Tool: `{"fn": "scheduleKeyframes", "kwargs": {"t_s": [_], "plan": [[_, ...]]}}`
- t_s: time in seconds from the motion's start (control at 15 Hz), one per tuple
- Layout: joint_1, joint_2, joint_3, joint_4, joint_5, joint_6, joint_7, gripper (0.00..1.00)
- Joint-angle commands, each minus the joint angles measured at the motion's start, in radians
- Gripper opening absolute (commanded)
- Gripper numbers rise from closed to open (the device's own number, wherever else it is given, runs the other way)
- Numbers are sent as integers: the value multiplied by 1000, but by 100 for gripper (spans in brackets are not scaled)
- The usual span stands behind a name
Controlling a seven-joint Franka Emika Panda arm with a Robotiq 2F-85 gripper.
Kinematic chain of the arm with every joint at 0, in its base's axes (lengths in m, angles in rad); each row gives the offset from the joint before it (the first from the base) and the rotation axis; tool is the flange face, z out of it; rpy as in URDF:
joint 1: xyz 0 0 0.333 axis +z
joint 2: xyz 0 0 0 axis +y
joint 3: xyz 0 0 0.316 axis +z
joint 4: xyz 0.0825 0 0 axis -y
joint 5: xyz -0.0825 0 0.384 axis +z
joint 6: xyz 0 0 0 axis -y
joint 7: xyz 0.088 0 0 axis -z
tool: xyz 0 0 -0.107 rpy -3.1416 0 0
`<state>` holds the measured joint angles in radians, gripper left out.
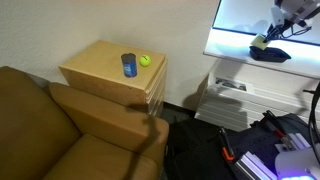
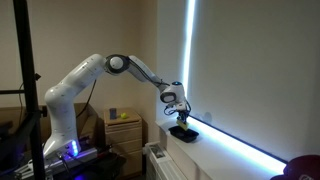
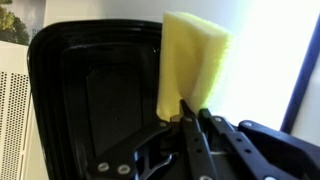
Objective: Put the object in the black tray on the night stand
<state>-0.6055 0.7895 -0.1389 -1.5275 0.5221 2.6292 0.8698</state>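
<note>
The object (image 3: 190, 60), pale yellow and oblong, stands upright over the black tray (image 3: 90, 90) in the wrist view. My gripper (image 3: 190, 112) is shut on its lower edge. In an exterior view my gripper (image 1: 272, 33) holds the object (image 1: 259, 43) just above the black tray (image 1: 272, 54), which sits on a bright window ledge. The gripper (image 2: 180, 108) and the tray (image 2: 183, 131) also show in an exterior view. The tan night stand (image 1: 100, 68) stands far off beside the sofa.
A blue can (image 1: 129, 65) and a round yellow-green ball (image 1: 145, 60) stand on the night stand. A brown sofa (image 1: 60, 130) is next to it. A white radiator (image 1: 228, 95) sits below the ledge. Dark gear lies on the floor (image 1: 210, 150).
</note>
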Motion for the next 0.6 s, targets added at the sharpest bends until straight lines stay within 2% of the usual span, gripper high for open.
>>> {"fn": "scheduleKeyframes", "kwargs": {"t_s": [0.0,0.33,0.53], "plan": [[-44,-48,94,-43,83,-63,-203,2],[7,-101,116,-132,147,-115,-465,2],[73,-140,72,-207,177,69,-524,2]]}}
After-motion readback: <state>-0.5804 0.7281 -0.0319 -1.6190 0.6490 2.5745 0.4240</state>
